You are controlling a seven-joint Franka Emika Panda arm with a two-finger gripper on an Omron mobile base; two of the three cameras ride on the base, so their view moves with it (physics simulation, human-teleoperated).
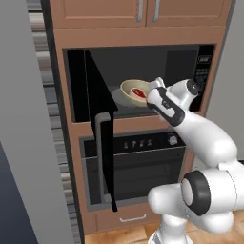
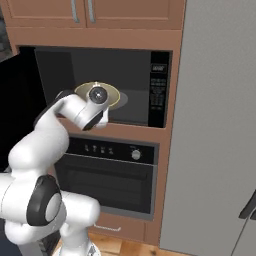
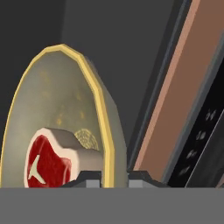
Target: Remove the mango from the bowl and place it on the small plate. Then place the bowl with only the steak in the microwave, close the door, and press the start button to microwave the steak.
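Inside the open microwave, the pincer grips the rim of the yellow-edged bowl, fingers either side; only the steak lies in it.

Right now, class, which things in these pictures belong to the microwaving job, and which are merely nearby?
Belongs to the job:
- bowl, gripped at its rim
- steak inside it
- microwave, door open
- gripper

Merely nearby:
- oven below
- upper cabinets
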